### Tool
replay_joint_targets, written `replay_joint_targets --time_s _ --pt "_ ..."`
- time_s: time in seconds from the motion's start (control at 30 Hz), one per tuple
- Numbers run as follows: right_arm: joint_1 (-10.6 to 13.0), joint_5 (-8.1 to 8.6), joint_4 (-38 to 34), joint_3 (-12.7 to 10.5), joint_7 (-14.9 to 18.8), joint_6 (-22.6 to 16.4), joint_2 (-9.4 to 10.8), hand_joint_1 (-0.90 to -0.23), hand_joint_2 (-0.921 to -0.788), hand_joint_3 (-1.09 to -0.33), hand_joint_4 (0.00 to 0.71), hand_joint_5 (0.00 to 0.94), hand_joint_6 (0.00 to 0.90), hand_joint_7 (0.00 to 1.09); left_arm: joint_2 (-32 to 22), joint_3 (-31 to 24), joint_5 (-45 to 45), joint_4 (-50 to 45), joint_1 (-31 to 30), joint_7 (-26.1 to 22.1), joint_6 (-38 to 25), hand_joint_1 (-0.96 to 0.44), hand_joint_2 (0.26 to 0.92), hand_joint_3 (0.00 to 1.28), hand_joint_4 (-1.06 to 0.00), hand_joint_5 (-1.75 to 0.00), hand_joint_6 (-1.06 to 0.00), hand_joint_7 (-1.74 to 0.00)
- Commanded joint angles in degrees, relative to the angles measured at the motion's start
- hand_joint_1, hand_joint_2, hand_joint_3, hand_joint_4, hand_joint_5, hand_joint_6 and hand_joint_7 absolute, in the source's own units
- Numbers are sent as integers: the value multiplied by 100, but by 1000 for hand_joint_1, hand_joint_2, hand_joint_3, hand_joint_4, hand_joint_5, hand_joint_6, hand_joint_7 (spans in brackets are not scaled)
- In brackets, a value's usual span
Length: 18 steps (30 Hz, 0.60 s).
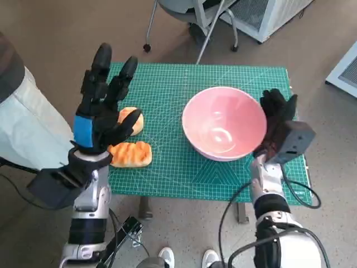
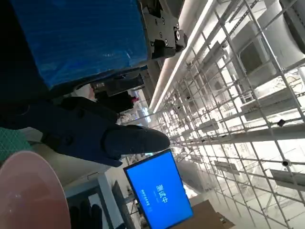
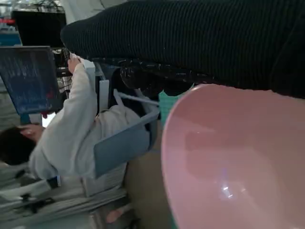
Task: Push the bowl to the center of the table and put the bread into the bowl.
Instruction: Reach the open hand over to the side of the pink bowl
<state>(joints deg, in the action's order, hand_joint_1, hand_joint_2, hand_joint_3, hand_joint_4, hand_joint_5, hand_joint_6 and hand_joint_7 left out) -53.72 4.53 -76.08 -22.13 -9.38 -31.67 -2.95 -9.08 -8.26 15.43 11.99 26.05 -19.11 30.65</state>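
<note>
A pink bowl (image 1: 224, 123) stands on the green cutting mat (image 1: 167, 89), right of the table's middle; it also fills the right wrist view (image 3: 238, 162) and shows in the left wrist view (image 2: 28, 191). My gloved right hand (image 1: 279, 114) rests flat against the bowl's right rim. Two pieces of orange bread lie at the mat's left: one (image 1: 131, 153) near the front, another (image 1: 134, 120) behind it. My left hand (image 1: 103, 103) hangs raised above the bread with its fingers spread and holds nothing.
A chair's base with castors (image 1: 189, 22) stands beyond the table. A person in light clothing (image 1: 22, 117) sits at the left, and another person in a white top (image 3: 76, 124) shows in the right wrist view. A white unit (image 1: 268, 17) stands at back right.
</note>
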Motion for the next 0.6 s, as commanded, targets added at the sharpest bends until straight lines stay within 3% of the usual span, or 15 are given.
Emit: replay_joint_targets --time_s 0.03,0.13,0.27,0.4,0.6 --pt "-63 56 -102 -60 -30 218 150 -521 -921 -884 311 14 101 766 -78 -30 -69 -153 -97 30 -64 -511 921 304 -320 0 -109 -109" --pt "-155 95 -109 -104 21 317 218 -511 -921 -882 316 15 90 790 -103 -40 -76 -186 -140 29 -84 -512 921 305 -320 0 -110 -106" --pt "-225 29 -118 -67 11 439 229 -493 -921 -892 299 6 55 810 -146 -57 -88 -224 -174 41 -127 -512 921 306 -319 0 -111 -103" --pt "-228 -57 -116 -1 -31 505 184 -477 -921 -911 275 1 25 817 -203 -78 -94 -210 -200 29 -158 -513 921 307 -319 0 -115 -101" --pt "-178 -48 -96 -9 37 455 51 -467 -921 -919 275 4 14 819 -355 -114 -117 -95 -237 -39 -182 -515 921 309 -318 0 -131 -102"
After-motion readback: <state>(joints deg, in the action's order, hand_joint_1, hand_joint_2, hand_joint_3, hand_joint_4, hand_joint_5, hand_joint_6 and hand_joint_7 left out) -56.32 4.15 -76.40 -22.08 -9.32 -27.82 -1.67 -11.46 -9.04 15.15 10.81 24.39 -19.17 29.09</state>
